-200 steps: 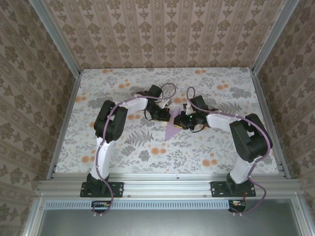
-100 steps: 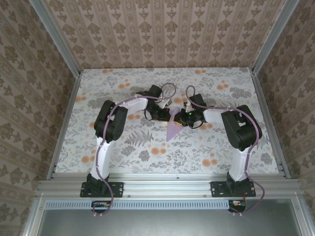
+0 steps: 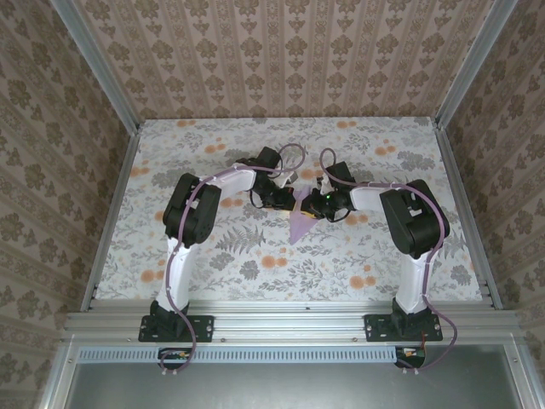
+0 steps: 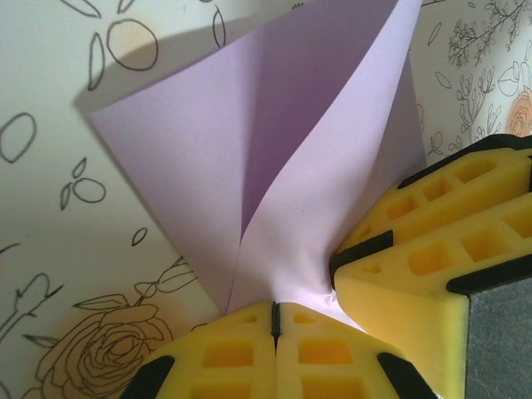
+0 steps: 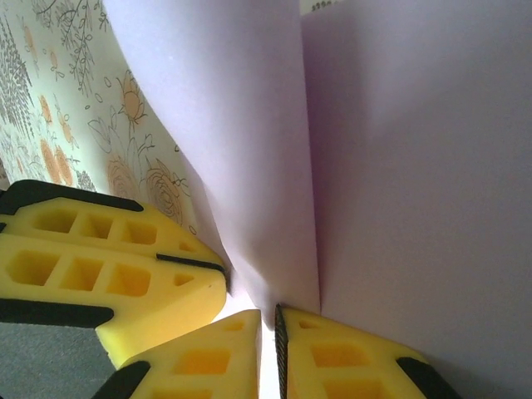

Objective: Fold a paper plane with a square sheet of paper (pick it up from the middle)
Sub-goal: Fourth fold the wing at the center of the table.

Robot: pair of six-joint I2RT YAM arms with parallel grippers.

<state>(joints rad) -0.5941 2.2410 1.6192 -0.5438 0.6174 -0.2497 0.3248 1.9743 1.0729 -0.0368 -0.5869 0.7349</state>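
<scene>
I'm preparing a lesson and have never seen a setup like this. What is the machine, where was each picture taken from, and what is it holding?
These are two robot arms bolted at the near edge of a floral-patterned table. One picture looks down from above; the other two come from cameras on the wrists, showing yellow fingers close up. The left hand and right hand meet mid-table, the left pinched shut on a creased pale lilac sheet of paper, the right slightly open at it.

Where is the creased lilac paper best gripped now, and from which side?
Probably the centre fold at the far end of the lilac paper, pinched across from either side, where the left gripper holds it and the right gripper is slightly open at it: there the layers meet and stand up.
</scene>
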